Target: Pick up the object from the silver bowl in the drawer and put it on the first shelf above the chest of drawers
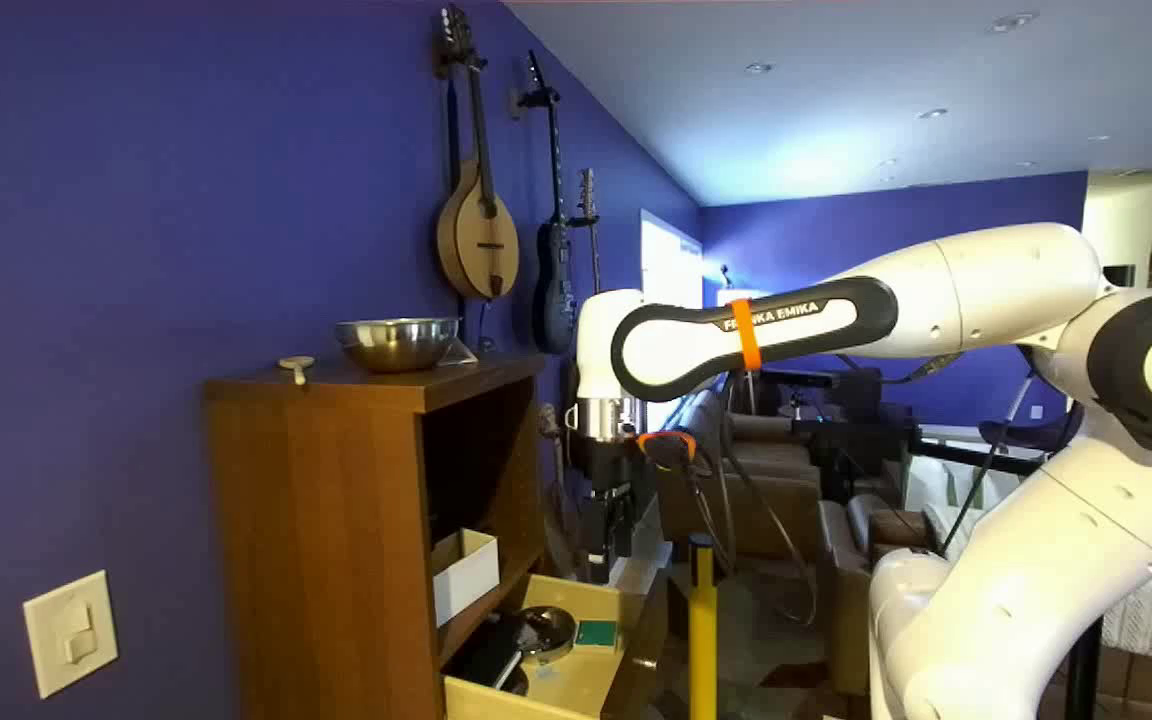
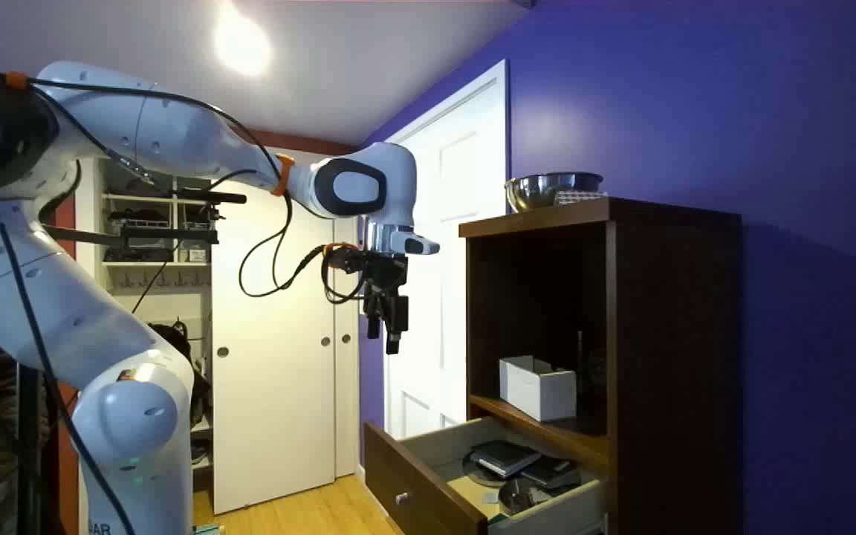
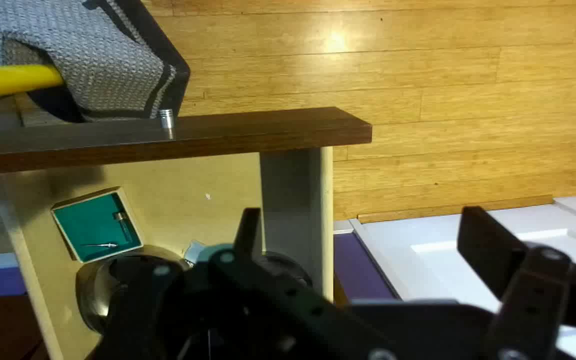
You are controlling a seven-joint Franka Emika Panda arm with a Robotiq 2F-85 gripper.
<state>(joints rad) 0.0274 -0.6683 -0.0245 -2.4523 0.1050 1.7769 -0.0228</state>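
Observation:
The pale wood drawer [image 1: 591, 695] is pulled out of the brown chest of drawers [image 1: 326, 540] and also shows in the wrist view [image 3: 208, 182]. A small silver bowl [image 1: 548, 635] lies inside; it shows in an exterior view [image 2: 523, 493] and in the wrist view [image 3: 90, 292], partly hidden by the gripper. Its contents are dark and unclear. The first shelf [image 2: 584, 440] is the cubby floor above the drawer. My gripper [image 2: 387, 338] is open and empty, pointing down above the drawer; its fingers are wide apart in the wrist view [image 3: 360, 210].
A white box [image 2: 539, 390] stands on the shelf. A large metal bowl [image 1: 396, 345] sits on the cabinet top. Dark books [image 2: 506, 457] and a green-lined box [image 3: 98, 225] lie in the drawer. A yellow post [image 1: 703, 640] stands near the drawer front.

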